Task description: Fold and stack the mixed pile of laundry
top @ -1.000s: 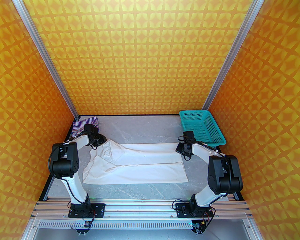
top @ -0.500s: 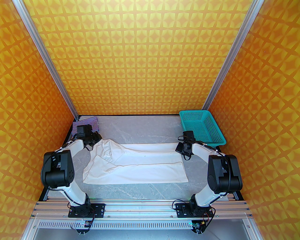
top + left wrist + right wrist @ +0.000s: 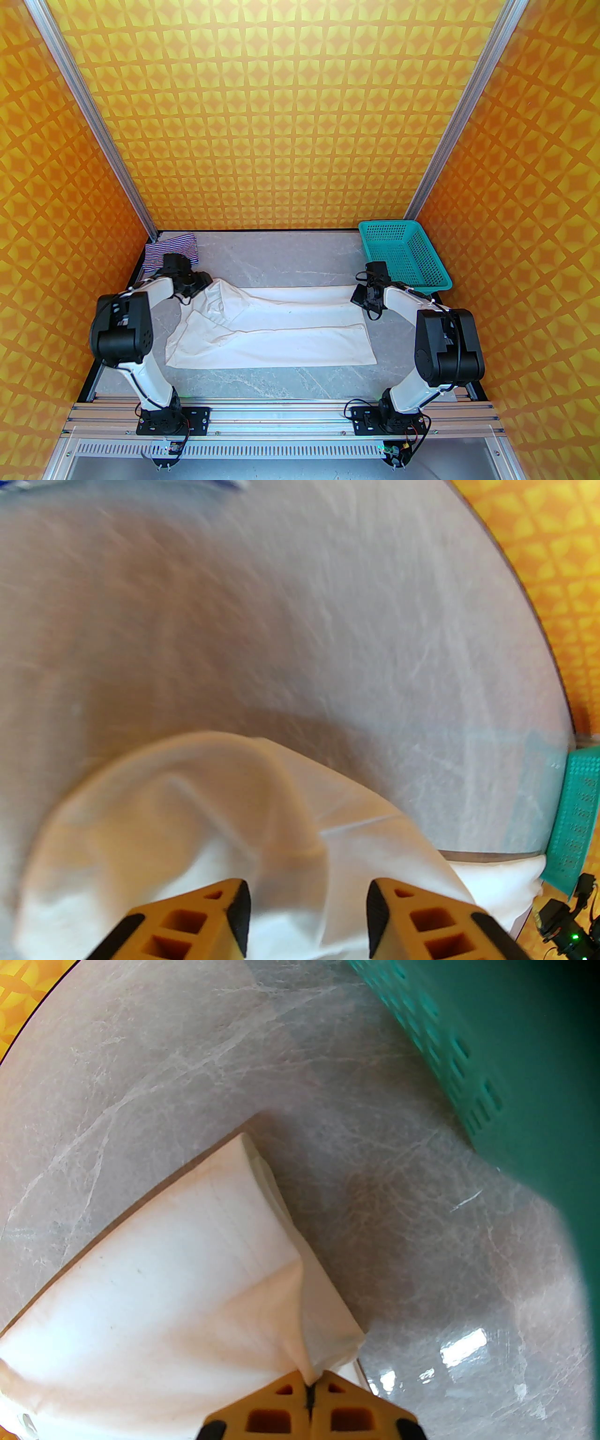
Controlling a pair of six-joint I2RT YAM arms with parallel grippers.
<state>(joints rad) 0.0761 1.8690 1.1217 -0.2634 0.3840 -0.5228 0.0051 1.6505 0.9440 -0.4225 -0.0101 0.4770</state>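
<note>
The small striped garment (image 3: 174,246) lies far on my left, in the back corner of the gray table (image 3: 290,255). It is folded flat there, apart from the big cloth. My left arm reaches just in front of it.

My left pincer (image 3: 307,902) has its two fingers apart. They hang over a soft bump at the left end of the white cloth (image 3: 281,323), and nothing is pinched between them.

The white cloth is spread long across the middle of the table, from my left pincer to my right one. Its left end is crumpled and its right end lies flatter.

My right pincer (image 3: 309,1384) has its fingers pressed together on the far right corner of the white cloth. That corner is pulled up into a little point.

Just to the right of it stands the teal basket (image 3: 405,255), in the back right corner of the table. The cloth does not touch the basket.
</note>
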